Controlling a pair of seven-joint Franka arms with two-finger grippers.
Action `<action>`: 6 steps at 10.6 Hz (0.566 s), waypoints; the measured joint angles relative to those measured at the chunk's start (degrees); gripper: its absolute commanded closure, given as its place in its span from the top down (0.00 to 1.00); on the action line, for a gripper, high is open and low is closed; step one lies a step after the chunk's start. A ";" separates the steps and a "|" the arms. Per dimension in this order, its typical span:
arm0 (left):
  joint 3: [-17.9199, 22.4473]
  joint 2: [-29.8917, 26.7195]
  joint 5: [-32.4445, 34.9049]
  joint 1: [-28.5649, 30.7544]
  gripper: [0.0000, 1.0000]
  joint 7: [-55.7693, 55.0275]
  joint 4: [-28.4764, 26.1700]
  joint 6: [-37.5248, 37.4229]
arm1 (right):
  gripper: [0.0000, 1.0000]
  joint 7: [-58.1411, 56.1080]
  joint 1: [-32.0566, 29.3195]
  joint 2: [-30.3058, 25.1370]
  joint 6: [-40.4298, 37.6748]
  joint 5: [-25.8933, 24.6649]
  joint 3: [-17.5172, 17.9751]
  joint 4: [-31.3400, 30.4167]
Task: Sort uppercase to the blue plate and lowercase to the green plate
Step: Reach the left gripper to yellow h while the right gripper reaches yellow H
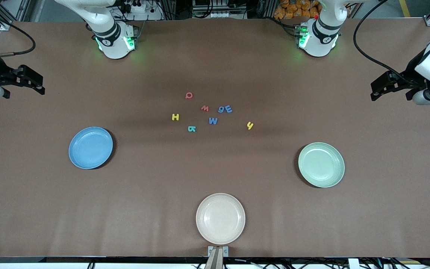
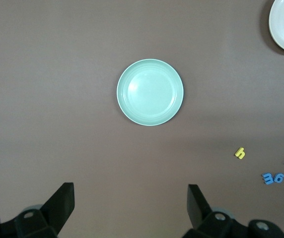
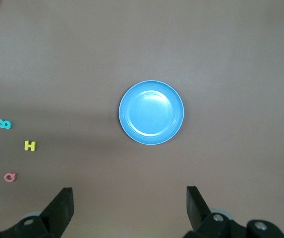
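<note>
While both arms wait at the ends of the tabletop [image 1: 215, 48], nothing is sorted yet, so the step in hand looks like choosing and reaching for a first letter. Going from big to small: the blue plate [image 1: 90, 147] lies toward the right arm's end, the green plate [image 1: 321, 164] toward the left arm's end, and a beige plate [image 1: 220, 218] sits nearest the front camera between them; all three are bare. The left gripper [image 2: 131, 208] hangs with its fingers spread wide over the tabletop near the green plate, and the right gripper [image 3: 129, 210] hangs spread the same way near the blue plate; neither pinches anything. The letters cluster mid-table, farther from the camera than the plates: blue W [image 1: 213, 120], yellow H [image 1: 175, 117], teal R [image 1: 192, 129], red a [image 1: 189, 95], small red w [image 1: 205, 108], yellow h [image 1: 250, 125], and the blue g [image 1: 221, 109] touching the dark blue E piece [image 1: 228, 109]. Starting with outlying pieces such as the H or the h seems wise, since each stands apart. The touching pair probably needs a careful, narrow approach, and flat foam calls for descending right to the surface.
</note>
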 measured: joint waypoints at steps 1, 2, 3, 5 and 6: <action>0.00 0.00 0.00 -0.01 1.00 0.00 0.00 -0.01 | 1.00 -0.22 -0.28 -0.04 -0.09 0.00 0.04 0.00; -0.02 0.05 0.00 -0.06 1.00 0.01 -0.06 -0.08 | 1.00 -0.51 -0.58 -0.06 -0.11 0.00 0.17 0.00; -0.09 0.39 -0.21 -0.33 1.00 0.63 -0.31 -0.15 | 1.00 -0.66 -0.97 -0.07 -0.12 0.00 0.62 0.00; -0.98 2.94 -0.71 -2.75 1.00 2.43 -1.30 0.73 | 1.00 -0.24 -1.46 -0.05 -0.21 0.01 2.34 -0.07; -3.13 4.84 -0.70 -4.28 1.00 2.72 -2.51 3.47 | 1.00 1.49 -1.31 0.04 -0.21 0.08 3.20 -0.21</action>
